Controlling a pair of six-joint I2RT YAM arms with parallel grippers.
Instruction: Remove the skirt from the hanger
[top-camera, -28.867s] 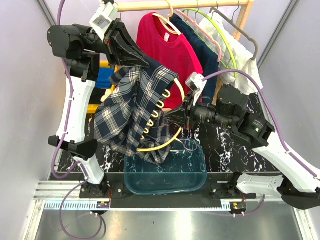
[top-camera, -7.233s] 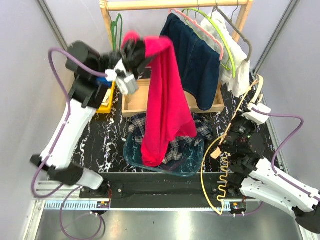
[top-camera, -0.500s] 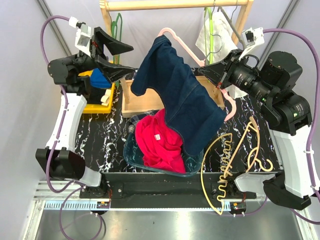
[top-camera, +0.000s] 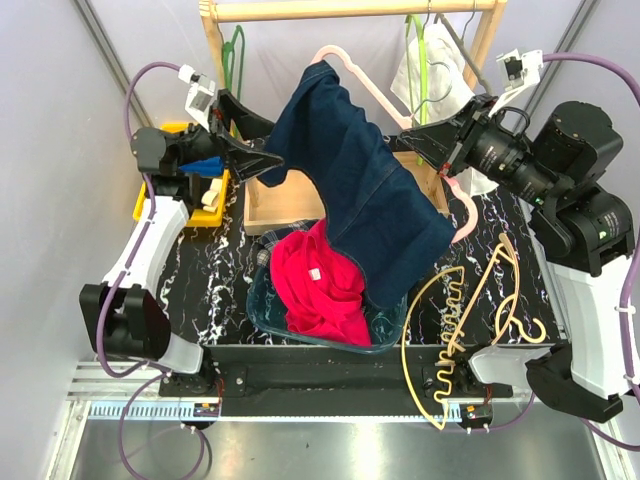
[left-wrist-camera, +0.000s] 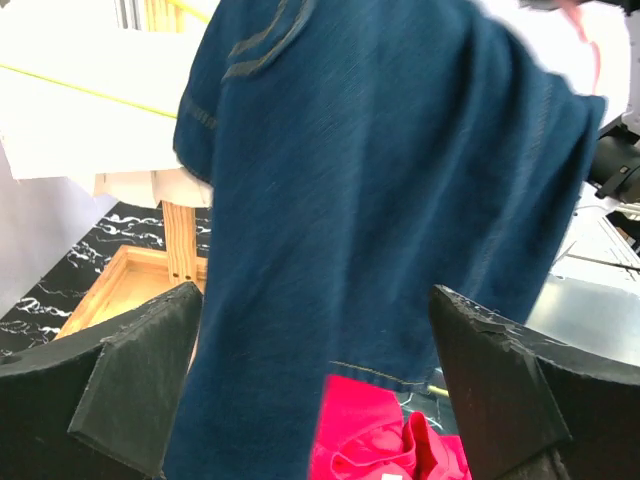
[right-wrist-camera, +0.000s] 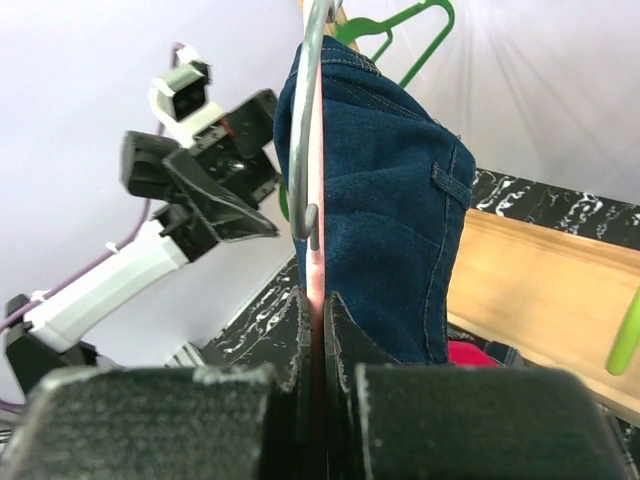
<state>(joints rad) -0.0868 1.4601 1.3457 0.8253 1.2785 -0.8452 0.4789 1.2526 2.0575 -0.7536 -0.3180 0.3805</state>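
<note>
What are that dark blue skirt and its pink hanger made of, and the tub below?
The skirt looks like denim: matte navy cloth with stitched seams and a belt loop. The hanger seems smooth pale pink plastic or coated wire, I cannot tell which, with a grey metal-looking hook. The tub looks like translucent bluish plastic; clothes show through its wall.

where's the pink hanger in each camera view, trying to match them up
Top external: the pink hanger slants from upper centre down to the right, carrying the skirt.
Left wrist: the pink hanger is only a pale sliver at the top right edge, beyond the skirt.
Right wrist: the pink hanger is edge-on, a thin vertical line at centre, clamped in the right gripper.
Shared landmark: the navy skirt draped on it shows in all three.
</note>
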